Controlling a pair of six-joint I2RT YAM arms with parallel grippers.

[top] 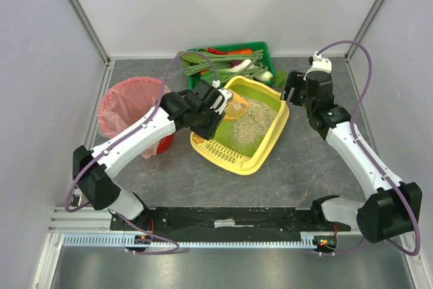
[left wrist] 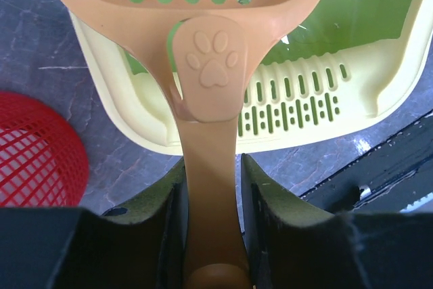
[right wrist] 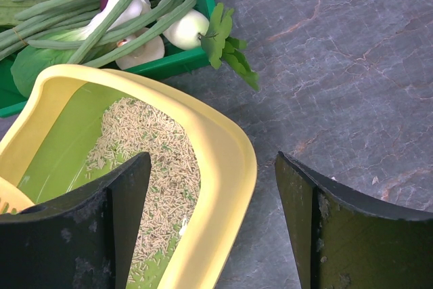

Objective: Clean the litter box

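The litter box (top: pixel 223 153) sits mid-table, skewed, with its slotted ledge toward me and its far end just beside the green crate (top: pixel 260 52) of vegetables. The litter (top: pixel 254 116) lies in a pale band across the middle and far part of the green floor, and the stretch by the ledge is bare. I can't pick out any clumps from here.

My left tool (left wrist: pixel 211 187) is clamped on the handle of the orange scoop (left wrist: pixel 210 72), whose slotted bowl hangs over the box with only a few grains on it. My right tool (right wrist: pixel 211 167) has its fingers wide apart and holds nothing. The far corner of the yellow rim runs between them, but I can't tell whether either finger touches it.

I judge the job is partly begun: the scoop is in hand and in the box. Left to do are steadying the box, sifting, and carrying waste to the red bin (top: pixel 128 109) on the left of the table (top: pixel 304 160).
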